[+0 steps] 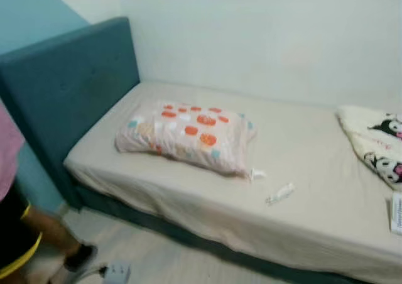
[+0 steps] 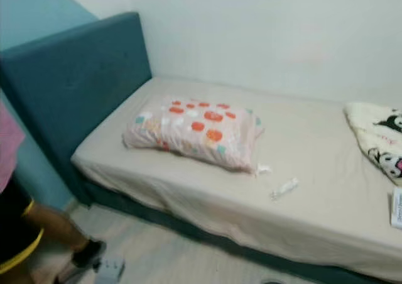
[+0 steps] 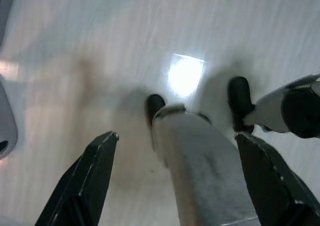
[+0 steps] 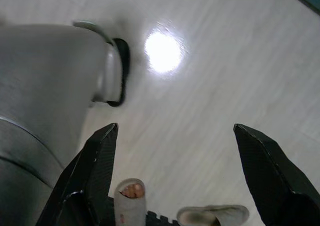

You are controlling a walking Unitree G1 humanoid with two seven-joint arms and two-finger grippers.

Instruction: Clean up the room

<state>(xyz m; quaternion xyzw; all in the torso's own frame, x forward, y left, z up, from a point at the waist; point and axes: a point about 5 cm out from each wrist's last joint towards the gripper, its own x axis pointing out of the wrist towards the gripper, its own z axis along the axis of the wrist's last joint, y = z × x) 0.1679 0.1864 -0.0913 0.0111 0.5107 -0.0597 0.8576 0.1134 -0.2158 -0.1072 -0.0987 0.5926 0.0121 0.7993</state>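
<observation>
Small wrapper point(image 1: 280, 193) lies on bed point(image 1: 314, 171) just right of pillow point(image 1: 188, 136), long axis diagonal; left claw point(image 3: 175, 181) and right claw point(image 4: 175, 176) hang released over floor; right arm likely nearer

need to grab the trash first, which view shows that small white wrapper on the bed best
The left eye view shows it best: the small white wrapper lies on the sheet just past the spotted pillow, apart from it. The right eye view shows the same thing nearly as well. Both wrist views point down at the floor.
</observation>
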